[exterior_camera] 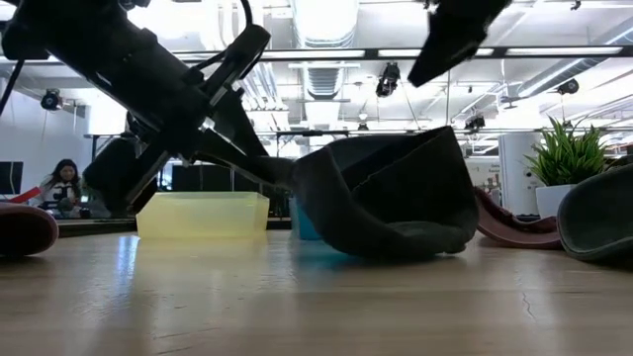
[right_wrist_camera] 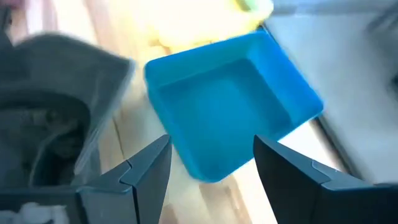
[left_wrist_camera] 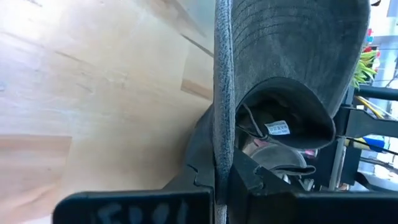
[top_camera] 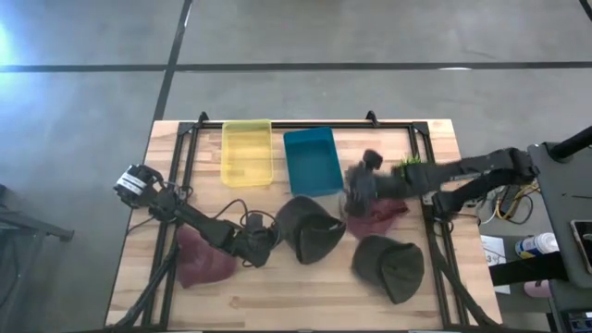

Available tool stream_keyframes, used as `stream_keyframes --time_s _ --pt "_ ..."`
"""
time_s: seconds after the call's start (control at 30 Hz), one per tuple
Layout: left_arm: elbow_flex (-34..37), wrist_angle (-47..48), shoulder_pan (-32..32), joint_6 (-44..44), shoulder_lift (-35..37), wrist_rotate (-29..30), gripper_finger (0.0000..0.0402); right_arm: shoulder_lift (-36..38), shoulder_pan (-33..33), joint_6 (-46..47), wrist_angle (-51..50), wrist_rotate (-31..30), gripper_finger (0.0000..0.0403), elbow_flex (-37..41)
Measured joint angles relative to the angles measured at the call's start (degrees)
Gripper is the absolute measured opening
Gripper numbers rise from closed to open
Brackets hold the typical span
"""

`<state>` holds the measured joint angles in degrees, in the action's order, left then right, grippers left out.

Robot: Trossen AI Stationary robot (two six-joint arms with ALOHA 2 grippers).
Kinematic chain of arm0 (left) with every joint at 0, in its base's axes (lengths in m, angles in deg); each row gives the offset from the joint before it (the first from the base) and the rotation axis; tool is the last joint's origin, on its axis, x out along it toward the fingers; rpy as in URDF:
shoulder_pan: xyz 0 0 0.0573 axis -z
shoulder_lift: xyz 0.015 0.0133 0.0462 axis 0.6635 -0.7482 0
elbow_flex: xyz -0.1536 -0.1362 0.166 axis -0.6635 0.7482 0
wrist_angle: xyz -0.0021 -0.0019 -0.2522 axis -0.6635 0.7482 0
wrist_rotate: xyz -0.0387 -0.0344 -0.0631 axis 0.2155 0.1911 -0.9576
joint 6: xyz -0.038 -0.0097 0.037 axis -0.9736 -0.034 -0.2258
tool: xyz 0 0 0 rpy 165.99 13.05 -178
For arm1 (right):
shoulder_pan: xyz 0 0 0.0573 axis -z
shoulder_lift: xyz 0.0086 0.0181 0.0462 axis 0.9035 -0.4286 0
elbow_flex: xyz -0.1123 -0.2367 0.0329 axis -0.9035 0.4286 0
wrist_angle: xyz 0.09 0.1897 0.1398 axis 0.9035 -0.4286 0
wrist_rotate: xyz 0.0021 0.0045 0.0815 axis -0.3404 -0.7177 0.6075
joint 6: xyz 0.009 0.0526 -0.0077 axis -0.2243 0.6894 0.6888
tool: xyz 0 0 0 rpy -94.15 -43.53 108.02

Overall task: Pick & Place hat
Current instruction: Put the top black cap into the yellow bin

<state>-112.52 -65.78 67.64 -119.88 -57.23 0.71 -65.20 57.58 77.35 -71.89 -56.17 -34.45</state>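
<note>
The left tool [top_camera: 266,242] is clenched on the brim of a dark grey hat [top_camera: 310,228], pinching its edge between the fingers [left_wrist_camera: 205,177]. That hat lies on its side near the middle of the wooden counter [top_camera: 277,301], its open inside facing out, just in front of the blue bin [top_camera: 310,159]. The right tool [top_camera: 356,190] hangs released above the blue bin's near corner, beside the hat but apart from it. A yellow bin [top_camera: 248,153] stands beside the blue one.
</note>
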Motion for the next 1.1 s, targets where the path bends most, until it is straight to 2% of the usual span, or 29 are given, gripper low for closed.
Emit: stream_keyframes --time_s 0.07,0.13,0.23,0.37,0.5,0.63,0.83,1.1 --pt "0.10 0.05 -0.10 0.03 0.00 0.11 0.0010 0.81 3.43 0.93 -0.91 7.74 0.0223 -0.81" --pt "0.15 0.10 -0.10 0.11 0.00 0.64 0.0010 1.53 5.12 -0.15 -0.60 10.52 0.0224 -0.98" --pt "0.17 0.22 -0.21 -0.07 0.00 2.14 0.0010 1.80 6.94 -3.44 0.45 9.97 0.0224 -2.06" --pt "0.15 0.34 -0.60 -0.46 0.00 2.49 0.0010 1.90 7.14 -2.99 0.18 9.59 0.0224 -3.70" --pt "0.15 0.31 -0.97 -0.99 0.00 2.65 0.0010 1.90 5.66 -1.46 -1.80 13.00 0.0224 -3.26" --pt "-0.60 0.06 -1.15 -0.72 0.03 3.11 0.0010 1.89 1.57 -2.61 -6.85 15.83 0.0224 -0.32" --pt "-3.08 -0.06 -1.74 2.21 0.22 3.06 0.0010 1.47 -3.74 -3.81 -6.87 16.40 0.0224 5.51" --pt "-6.11 -0.03 -2.73 5.03 0.35 2.20 0.0010 0.05 -4.29 -3.51 4.34 20.45 0.0201 11.20"
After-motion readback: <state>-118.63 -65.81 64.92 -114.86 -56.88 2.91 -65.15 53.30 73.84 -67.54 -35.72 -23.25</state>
